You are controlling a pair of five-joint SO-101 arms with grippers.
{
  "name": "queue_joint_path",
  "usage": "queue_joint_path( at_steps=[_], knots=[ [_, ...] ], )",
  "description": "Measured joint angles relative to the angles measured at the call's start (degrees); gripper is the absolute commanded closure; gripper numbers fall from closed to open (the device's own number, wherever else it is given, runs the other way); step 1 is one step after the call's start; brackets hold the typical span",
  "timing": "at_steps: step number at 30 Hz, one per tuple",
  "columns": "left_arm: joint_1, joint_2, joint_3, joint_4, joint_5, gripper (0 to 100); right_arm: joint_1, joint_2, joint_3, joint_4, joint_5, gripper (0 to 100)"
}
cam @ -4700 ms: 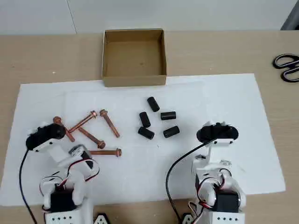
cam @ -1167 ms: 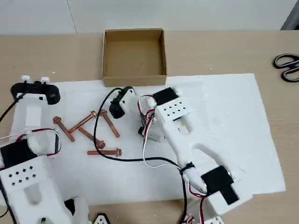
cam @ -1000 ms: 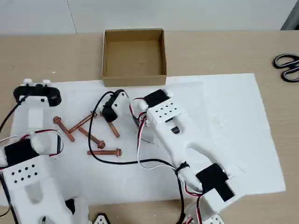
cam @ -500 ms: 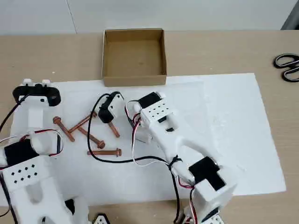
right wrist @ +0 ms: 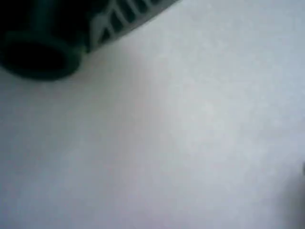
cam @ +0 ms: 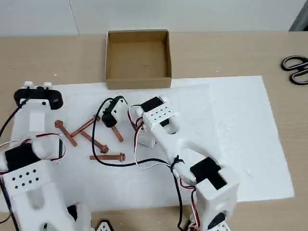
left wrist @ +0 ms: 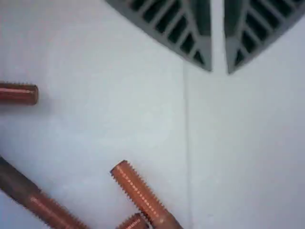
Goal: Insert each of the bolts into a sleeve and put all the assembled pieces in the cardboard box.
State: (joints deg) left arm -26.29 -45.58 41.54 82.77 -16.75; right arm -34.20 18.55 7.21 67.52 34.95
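From my station, the bench (cam: 240, 53) carries a white sheet (cam: 240, 125), and the cardboard box (cam: 169, 53) sits at the sheet's far edge, nothing inside it. So I judge the task barely begun: no bolt sleeved, nothing boxed.

The right arm (cam: 183, 149) lies stretched across the sheet's middle, covering the spot under it. The left arm (cam: 33, 178) stands by the left edge.

Five copper bolts (cam: 108, 157) lie loose on the sheet's left part.

The left end effector (left wrist: 218, 52) hangs over the bolt tips, jaws nearly together, gripping nothing. A black sleeve (right wrist: 38, 55) is held above the sheet in the right end effector's jaws.
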Motion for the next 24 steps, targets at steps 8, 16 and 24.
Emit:
queue_joint_path(
  at_steps=[8, 16, 24],
  knots=[
    [0.0, 0.0, 0.0, 0.0, 0.0, 99, 1.1, 0.7, -0.4, 0.0, 0.5, 89.1],
    [0.0, 0.0, 0.0, 0.0, 0.0, 99, 1.7, 0.8, -1.2, 0.5, 0.7, 99.5],
    [0.0, 0.0, 0.0, 0.0, 0.0, 99, 1.7, -0.4, -1.7, 2.5, 0.7, 99.5]
  ],
)
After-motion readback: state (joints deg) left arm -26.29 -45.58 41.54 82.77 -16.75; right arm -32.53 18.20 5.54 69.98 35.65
